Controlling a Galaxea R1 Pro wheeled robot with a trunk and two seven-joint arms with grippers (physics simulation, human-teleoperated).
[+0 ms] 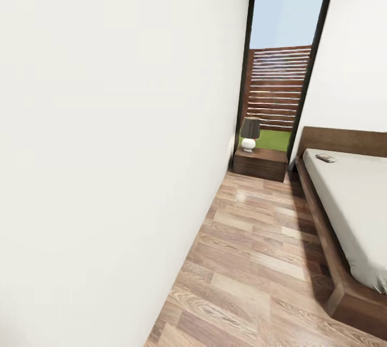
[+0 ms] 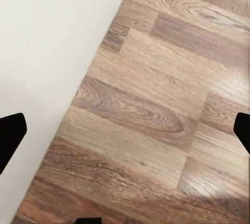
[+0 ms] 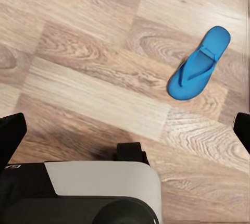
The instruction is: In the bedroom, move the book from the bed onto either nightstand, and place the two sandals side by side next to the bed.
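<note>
The book (image 1: 325, 158) lies flat on the pale mattress of the bed (image 1: 352, 202), close to the dark headboard at the right of the head view. A dark brown nightstand (image 1: 260, 163) stands beside the bed's head, in front of the window. One blue sandal (image 3: 199, 63) lies sole-down on the plank floor in the right wrist view, apart from my right gripper (image 3: 125, 133), which is open and holds nothing. My left gripper (image 2: 125, 133) hangs open over bare floor beside the white wall, also with nothing in it.
A white wall (image 1: 107, 148) runs close along the left. A lamp (image 1: 249, 134) stands on the nightstand before a tall black-framed window (image 1: 279, 67). A strip of wood floor (image 1: 258, 250) lies between wall and bed frame (image 1: 322, 228). The robot's base (image 3: 99, 193) sits near the sandal.
</note>
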